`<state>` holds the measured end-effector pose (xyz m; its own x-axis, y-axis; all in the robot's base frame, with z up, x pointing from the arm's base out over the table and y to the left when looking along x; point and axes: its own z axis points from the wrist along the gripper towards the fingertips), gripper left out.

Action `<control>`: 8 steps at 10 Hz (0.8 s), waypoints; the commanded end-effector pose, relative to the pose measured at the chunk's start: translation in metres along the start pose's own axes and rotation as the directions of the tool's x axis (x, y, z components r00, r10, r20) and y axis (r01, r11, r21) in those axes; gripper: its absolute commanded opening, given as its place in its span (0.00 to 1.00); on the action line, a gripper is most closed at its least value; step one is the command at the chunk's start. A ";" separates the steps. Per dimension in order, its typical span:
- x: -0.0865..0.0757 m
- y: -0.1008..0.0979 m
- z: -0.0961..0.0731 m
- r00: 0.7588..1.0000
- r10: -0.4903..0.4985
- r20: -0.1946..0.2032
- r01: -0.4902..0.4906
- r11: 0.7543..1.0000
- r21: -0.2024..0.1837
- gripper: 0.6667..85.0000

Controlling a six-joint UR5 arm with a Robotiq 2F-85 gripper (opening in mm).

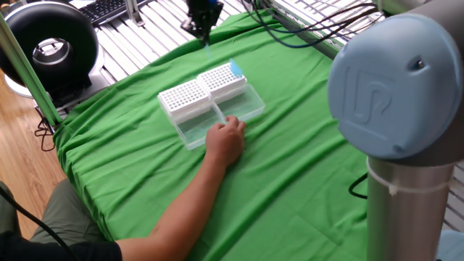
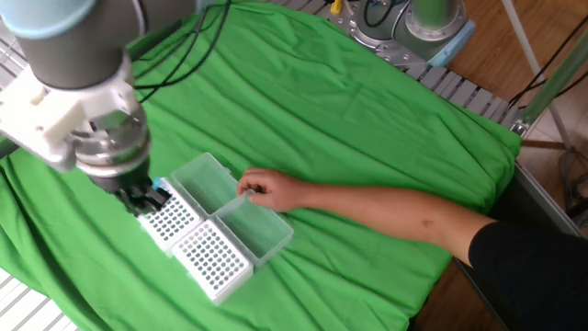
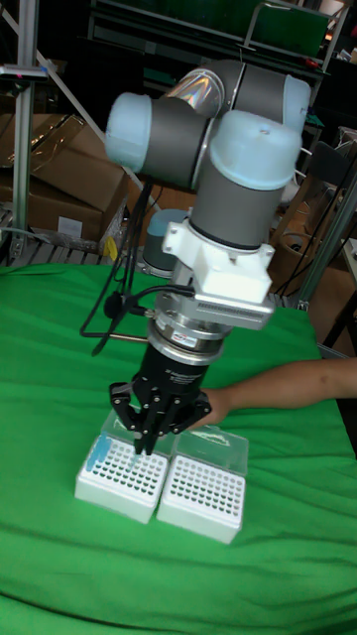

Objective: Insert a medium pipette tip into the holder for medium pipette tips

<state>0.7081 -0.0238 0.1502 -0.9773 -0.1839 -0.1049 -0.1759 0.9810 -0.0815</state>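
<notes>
The gripper [image 3: 147,444] hangs with jaws clenched, it seems on a thin medium pipette tip [image 1: 206,44]; the holder for medium pipette tips [image 3: 119,482] lies just below the jaws; carrying is in hand; next, lining up over one free hole and lowering straight.

Grey arm [image 3: 198,109], pale-blue caps, black gripper [image 3: 147,444].

Only readable mark: embossed "UR" logo on the blue joint cap [image 1: 395,87] of the robot arm; nothing else legible.
</notes>
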 end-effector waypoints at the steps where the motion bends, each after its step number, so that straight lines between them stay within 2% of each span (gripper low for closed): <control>1: 0.007 -0.027 0.013 0.997 -0.061 0.039 0.062 0.998 -0.004 0.00; 5: 0.014 -0.030 0.024 0.996 -0.067 0.056 0.069 0.997 -0.018 0.00; 8: 0.027 -0.023 0.029 0.998 -0.041 0.054 0.043 0.999 -0.033 0.00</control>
<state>0.6969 -0.0548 0.1250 -0.9589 -0.2432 -0.1465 -0.2344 0.9692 -0.0751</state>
